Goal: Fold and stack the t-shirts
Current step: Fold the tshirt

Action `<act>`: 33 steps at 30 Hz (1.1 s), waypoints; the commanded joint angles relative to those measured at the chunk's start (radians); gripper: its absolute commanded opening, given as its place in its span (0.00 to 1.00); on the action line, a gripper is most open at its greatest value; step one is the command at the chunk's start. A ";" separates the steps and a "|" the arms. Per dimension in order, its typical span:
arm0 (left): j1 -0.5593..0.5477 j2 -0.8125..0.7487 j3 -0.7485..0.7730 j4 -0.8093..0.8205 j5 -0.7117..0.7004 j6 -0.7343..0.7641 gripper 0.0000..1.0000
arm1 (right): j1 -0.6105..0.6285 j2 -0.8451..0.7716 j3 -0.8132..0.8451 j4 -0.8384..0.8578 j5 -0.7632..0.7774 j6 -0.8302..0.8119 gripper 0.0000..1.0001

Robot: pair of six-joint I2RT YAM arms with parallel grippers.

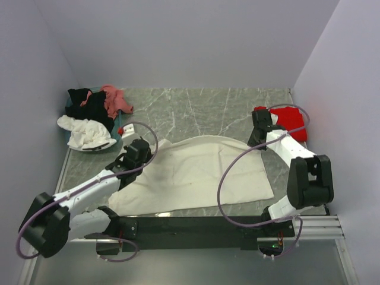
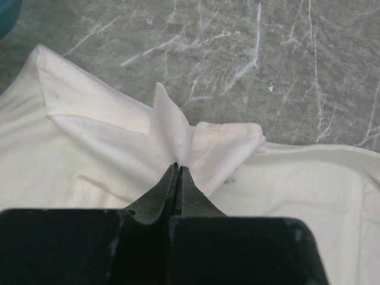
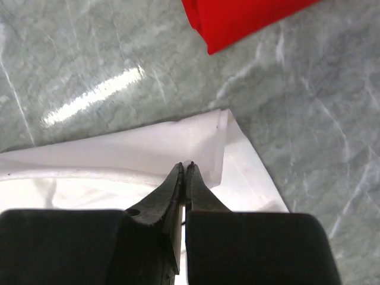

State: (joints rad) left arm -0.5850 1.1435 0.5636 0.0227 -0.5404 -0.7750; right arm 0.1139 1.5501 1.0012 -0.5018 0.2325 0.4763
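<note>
Jaws of both arms are pressed together on the cream t-shirt (image 1: pixel 196 172), which lies spread across the near middle of the grey marble counter (image 1: pixel 196 110) in the overhead view. The left arm (image 1: pixel 89 187) grips its far left edge and the right arm (image 1: pixel 297 166) its far right corner. A red t-shirt (image 1: pixel 292 123) lies folded at the far right, right beside the right gripper, while a black t-shirt (image 1: pixel 83 104), a pink t-shirt (image 1: pixel 114 98) and a white t-shirt (image 1: pixel 88 133) sit heaped at the far left. From the left wrist, the left jaws are clamped on a bunched peak of the cream t-shirt (image 2: pixel 172 127), with a turned-over edge to its left. From the right wrist, the right jaws pinch the cream t-shirt (image 3: pixel 202 142) at its doubled edge near the corner; the red t-shirt (image 3: pixel 243 18) lies apart at upper right.
</note>
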 commanded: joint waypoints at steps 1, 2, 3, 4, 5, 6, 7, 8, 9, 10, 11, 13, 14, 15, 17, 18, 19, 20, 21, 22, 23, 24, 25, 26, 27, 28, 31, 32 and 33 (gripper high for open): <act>-0.018 -0.106 -0.053 -0.064 -0.066 -0.084 0.01 | 0.006 -0.083 -0.042 0.003 0.056 0.010 0.00; -0.025 -0.125 -0.082 -0.075 -0.064 -0.090 0.00 | 0.006 -0.097 -0.065 -0.001 0.060 0.013 0.00; -0.030 -0.145 -0.096 -0.085 -0.063 -0.095 0.00 | 0.007 -0.125 -0.078 -0.007 0.067 0.016 0.00; -0.036 -0.181 -0.120 -0.111 -0.061 -0.110 0.01 | 0.007 -0.139 -0.090 -0.010 0.083 0.019 0.00; -0.041 -0.200 -0.132 -0.125 -0.059 -0.116 0.01 | 0.007 -0.153 -0.110 -0.015 0.094 0.025 0.00; -0.042 -0.217 -0.143 -0.142 -0.058 -0.125 0.01 | 0.007 -0.165 -0.119 -0.026 0.106 0.030 0.00; -0.045 -0.234 -0.152 -0.153 -0.055 -0.139 0.01 | 0.007 -0.189 -0.125 -0.030 0.126 0.033 0.00; -0.055 -0.270 -0.171 -0.170 -0.041 -0.144 0.01 | 0.007 -0.199 -0.134 -0.033 0.137 0.039 0.00; -0.059 -0.289 -0.180 -0.176 -0.033 -0.144 0.01 | 0.007 -0.208 -0.136 -0.038 0.139 0.041 0.00; -0.064 -0.321 -0.188 -0.182 -0.029 -0.153 0.01 | 0.007 -0.220 -0.138 -0.053 0.145 0.044 0.00; -0.071 -0.338 -0.198 -0.202 -0.026 -0.158 0.01 | 0.007 -0.225 -0.139 -0.060 0.155 0.050 0.00; -0.078 -0.363 -0.203 -0.227 -0.023 -0.168 0.00 | 0.007 -0.248 -0.144 -0.070 0.159 0.053 0.00; -0.082 -0.382 -0.203 -0.251 -0.024 -0.173 0.01 | 0.009 -0.254 -0.150 -0.073 0.162 0.056 0.00; -0.085 -0.392 -0.203 -0.263 -0.023 -0.179 0.00 | 0.007 -0.268 -0.154 -0.081 0.165 0.056 0.00; -0.098 -0.425 -0.208 -0.280 -0.017 -0.187 0.01 | 0.007 -0.280 -0.164 -0.090 0.175 0.059 0.00; -0.102 -0.439 -0.211 -0.293 -0.006 -0.191 0.01 | 0.006 -0.288 -0.165 -0.099 0.185 0.059 0.00; -0.113 -0.464 -0.215 -0.297 0.000 -0.201 0.00 | 0.007 -0.291 -0.167 -0.104 0.189 0.059 0.00; -0.121 -0.476 -0.217 -0.303 0.003 -0.205 0.01 | 0.007 -0.295 -0.173 -0.110 0.194 0.061 0.00; -0.127 -0.485 -0.218 -0.313 0.003 -0.211 0.00 | 0.007 -0.303 -0.174 -0.116 0.198 0.059 0.00; -0.133 -0.504 -0.217 -0.335 0.002 -0.228 0.01 | 0.007 -0.308 -0.179 -0.119 0.203 0.059 0.00; -0.144 -0.513 -0.215 -0.348 -0.001 -0.236 0.01 | 0.007 -0.314 -0.185 -0.122 0.203 0.065 0.00; -0.150 -0.522 -0.215 -0.359 -0.003 -0.250 0.01 | 0.007 -0.327 -0.188 -0.118 0.197 0.062 0.00; -0.162 -0.539 -0.206 -0.389 -0.010 -0.259 0.00 | 0.012 -0.335 -0.191 -0.122 0.191 0.062 0.00; -0.170 -0.550 -0.202 -0.403 -0.018 -0.267 0.00 | 0.013 -0.341 -0.191 -0.126 0.192 0.068 0.00; -0.176 -0.559 -0.197 -0.420 -0.023 -0.279 0.01 | 0.015 -0.352 -0.191 -0.129 0.194 0.070 0.00; -0.182 -0.580 -0.186 -0.447 -0.035 -0.282 0.01 | 0.017 -0.355 -0.191 -0.132 0.189 0.070 0.00; -0.199 -0.619 -0.168 -0.480 -0.036 -0.294 0.01 | 0.026 -0.375 -0.193 -0.149 0.179 0.074 0.00; -0.202 -0.628 -0.162 -0.509 -0.041 -0.300 0.01 | 0.035 -0.381 -0.197 -0.152 0.177 0.079 0.00; -0.203 -0.636 -0.159 -0.521 -0.041 -0.308 0.01 | 0.039 -0.387 -0.199 -0.159 0.176 0.084 0.00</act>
State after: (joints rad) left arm -0.7795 0.5354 0.3573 -0.4347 -0.5549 -1.0466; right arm 0.1349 1.2022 0.8108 -0.6338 0.3782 0.5385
